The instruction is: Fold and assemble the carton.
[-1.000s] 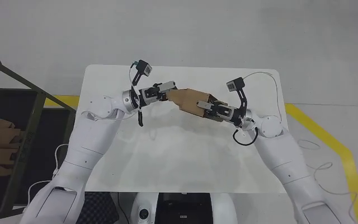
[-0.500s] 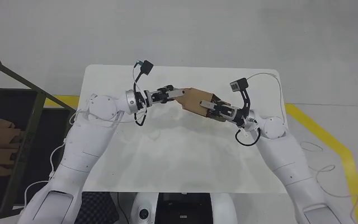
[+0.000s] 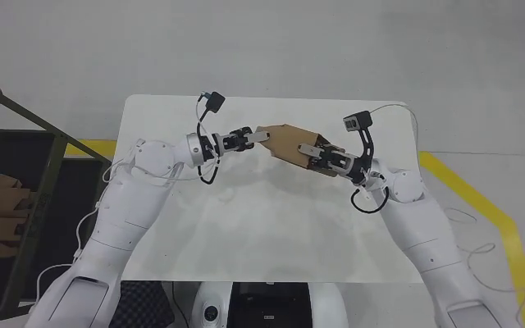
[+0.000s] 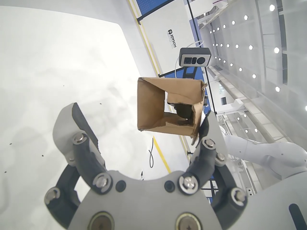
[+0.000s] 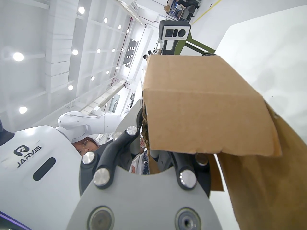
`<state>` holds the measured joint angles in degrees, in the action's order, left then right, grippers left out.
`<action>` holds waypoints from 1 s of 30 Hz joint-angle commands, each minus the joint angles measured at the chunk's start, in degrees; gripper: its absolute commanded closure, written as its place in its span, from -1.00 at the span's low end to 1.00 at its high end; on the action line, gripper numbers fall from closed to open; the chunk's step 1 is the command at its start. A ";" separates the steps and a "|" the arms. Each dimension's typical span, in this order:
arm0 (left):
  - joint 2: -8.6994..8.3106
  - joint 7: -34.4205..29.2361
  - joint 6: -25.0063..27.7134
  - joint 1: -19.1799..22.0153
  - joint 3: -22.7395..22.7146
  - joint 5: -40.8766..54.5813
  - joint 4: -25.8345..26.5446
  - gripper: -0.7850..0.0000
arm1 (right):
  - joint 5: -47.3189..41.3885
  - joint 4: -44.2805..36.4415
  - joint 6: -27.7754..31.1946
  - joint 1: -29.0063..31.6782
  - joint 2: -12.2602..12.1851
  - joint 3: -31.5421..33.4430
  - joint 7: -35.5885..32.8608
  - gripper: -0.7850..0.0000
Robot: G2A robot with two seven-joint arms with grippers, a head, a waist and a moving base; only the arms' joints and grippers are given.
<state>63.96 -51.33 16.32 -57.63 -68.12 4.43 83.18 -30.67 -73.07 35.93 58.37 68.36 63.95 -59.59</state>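
The brown carton [image 3: 287,140] hangs above the white table [image 3: 246,238] between my two arms. It is an open tube; the left wrist view looks straight through the carton [image 4: 153,104]. My left gripper [image 3: 255,135] is at one open end, open [image 4: 140,112], with one fingertip [image 4: 208,126] touching a corner flap. My right gripper [image 3: 312,153] is at the other end, shut on the carton wall [image 5: 203,111]. One of its fingers [image 5: 133,132] shows beside the wall and the other is hidden behind the cardboard.
A dark rack [image 3: 33,164] with flat cardboard pieces [image 3: 10,201] stands left of the table. Bare table surface lies in front of the arms. Yellow floor tape [image 3: 467,189] runs to the right.
Both arms and the carton have shifted to the right, the right arm and the carton also slightly toward the table's far edge. The left arm has stretched out further after it.
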 commanded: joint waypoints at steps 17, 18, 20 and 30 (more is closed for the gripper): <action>0.23 -0.22 0.48 1.07 1.80 0.96 -1.63 -1.00 | -1.98 -1.70 -0.49 0.41 0.03 -0.18 -1.92 1.00; 0.23 -0.24 0.50 1.14 1.82 0.98 -1.73 -1.00 | -2.18 -1.71 -0.50 0.39 0.04 -0.16 -1.95 1.00; 0.21 -0.34 0.27 1.22 1.86 0.88 -2.13 -1.00 | -2.77 -1.68 -0.52 0.40 0.04 -0.05 -2.24 1.00; 0.27 -0.90 0.09 1.25 3.15 -0.04 -1.54 -1.00 | -5.97 -1.41 -0.97 0.26 0.10 0.01 -4.90 1.00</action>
<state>64.22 -52.09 16.38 -56.35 -65.12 4.43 81.47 -36.61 -74.52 35.02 58.68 68.44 64.01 -64.42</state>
